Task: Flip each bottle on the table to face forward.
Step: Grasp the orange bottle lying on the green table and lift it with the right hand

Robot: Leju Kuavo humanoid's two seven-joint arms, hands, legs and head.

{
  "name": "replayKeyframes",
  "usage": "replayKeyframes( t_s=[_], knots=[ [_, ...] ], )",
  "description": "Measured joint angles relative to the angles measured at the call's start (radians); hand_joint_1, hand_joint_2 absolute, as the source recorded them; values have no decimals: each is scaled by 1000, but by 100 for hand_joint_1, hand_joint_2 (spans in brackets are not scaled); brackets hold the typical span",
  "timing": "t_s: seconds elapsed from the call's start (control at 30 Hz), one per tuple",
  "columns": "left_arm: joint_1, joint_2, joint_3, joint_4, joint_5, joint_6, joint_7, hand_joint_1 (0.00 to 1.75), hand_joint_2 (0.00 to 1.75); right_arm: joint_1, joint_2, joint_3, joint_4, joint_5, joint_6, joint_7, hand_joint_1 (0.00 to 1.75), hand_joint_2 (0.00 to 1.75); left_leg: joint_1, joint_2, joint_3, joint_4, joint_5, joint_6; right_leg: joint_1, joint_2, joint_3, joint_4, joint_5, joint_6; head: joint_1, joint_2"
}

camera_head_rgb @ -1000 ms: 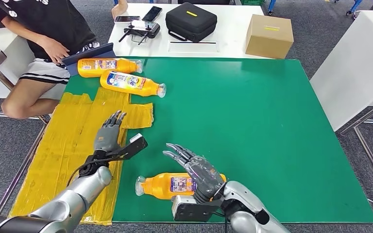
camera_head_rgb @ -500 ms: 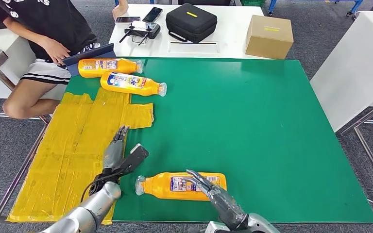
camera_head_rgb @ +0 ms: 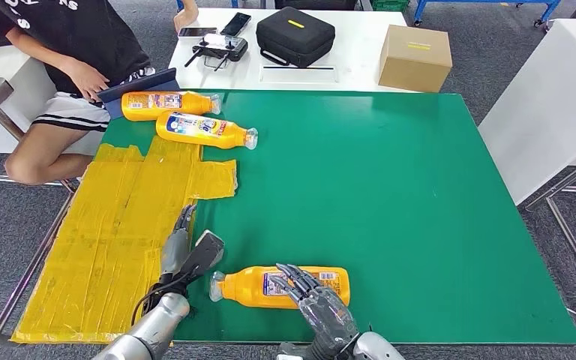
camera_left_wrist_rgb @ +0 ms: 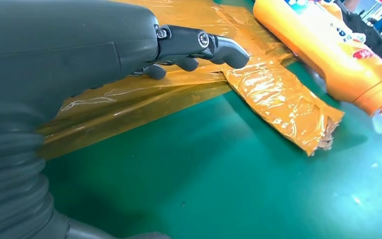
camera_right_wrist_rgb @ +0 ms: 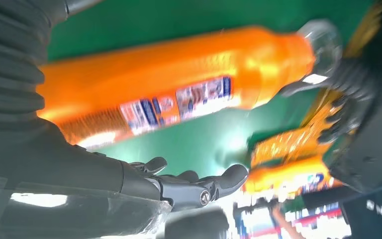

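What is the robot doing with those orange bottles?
It is busy with the nearest orange bottle, which lies on its side on the green table. Its right hand reaches over that bottle, and its left hand waits open beside the cap. Two more bottles lie at the far corner, by a seated person.

green table [camera_head_rgb: 420, 210] | yellow tape patch [camera_head_rgb: 112, 225] | three orange bottles [camera_head_rgb: 281, 286] lying flat

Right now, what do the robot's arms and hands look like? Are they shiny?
Yes, the arms are shiny silver metal tubes. Each hand, the left hand and the right hand, is dark grey with thin, darker fingers, a bit like a metal skeleton glove. A black cable loops by the left wrist beside a black camera block. Up close, the wrists wear a grey ribbed cover.
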Motion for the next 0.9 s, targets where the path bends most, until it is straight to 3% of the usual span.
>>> replayKeyframes(
  t_s=[0.23, 0.37, 0.7, 0.9],
  knots=[
    [60, -6, 2, -110, 146, -54, -83, 0, 175, -50, 44, 19, 61, 241, -119, 92, 0, 175, 0, 0, 0, 0, 0, 0, 0, 0, 0, 0, 0, 0, 0, 0],
    [111, -5, 1, -219, 212, -86, -89, 0, 175, -73, 68, 22, 78, 342, -133, 143, 0, 175, 0, 0, -1, 0, 0, 0, 0, 0, -1, 0, 0, 0, 0, 0],
    [206, 4, -1, -471, 328, -146, -91, 0, 175, -95, 76, 19, 87, 477, -44, 261, 0, 175, 0, 0, -1, 0, 0, 0, 0, 0, -1, 0, 0, 0, 0, 0],
    [306, 21, -5, -717, 388, -193, -83, 0, 175, -68, 61, -14, 77, 500, 42, 325, 0, 175, 0, 0, -1, 0, 0, 0, 0, 0, -1, 0, 0, 0, 0, 0]
  ],
)
